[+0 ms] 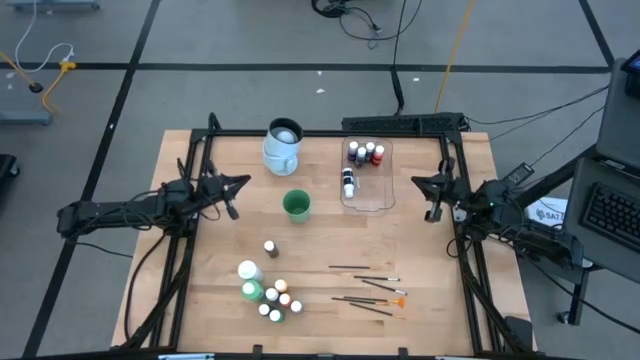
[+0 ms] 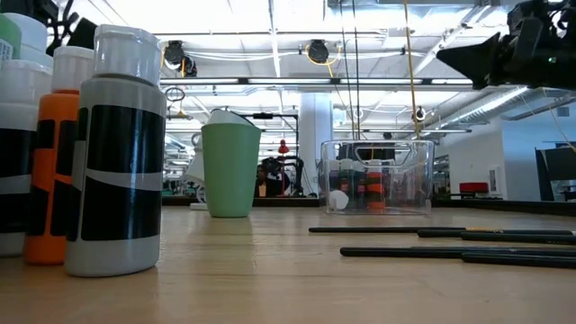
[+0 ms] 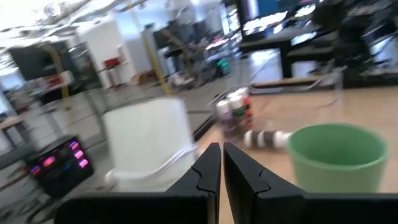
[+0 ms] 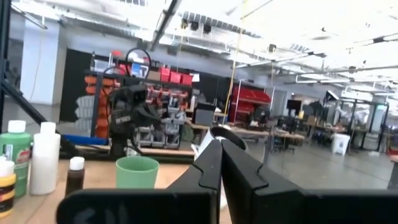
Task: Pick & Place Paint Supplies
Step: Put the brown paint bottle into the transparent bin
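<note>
I saw a pale wooden worktop (image 1: 210, 300) framed in black rail on a grey taped floor, with a bright workshop of shelves beyond. Small cylindrical paint bottles (image 1: 272, 293) clustered near its front edge beside thin dark-handled brushes (image 1: 368, 285), with more bottles inside the clear rectangular plastic tub (image 1: 381, 195) by the matte green cup (image 1: 296, 205). The left claw (image 1: 229, 190) and right claw (image 1: 432, 192) hung at opposite edges, each pressed together and empty.

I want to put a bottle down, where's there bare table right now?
Bare wood lies between the green cup and the brushes, and left of the lone small bottle. The bottle cluster crowds the front; the clear tub holds bottles.
</note>
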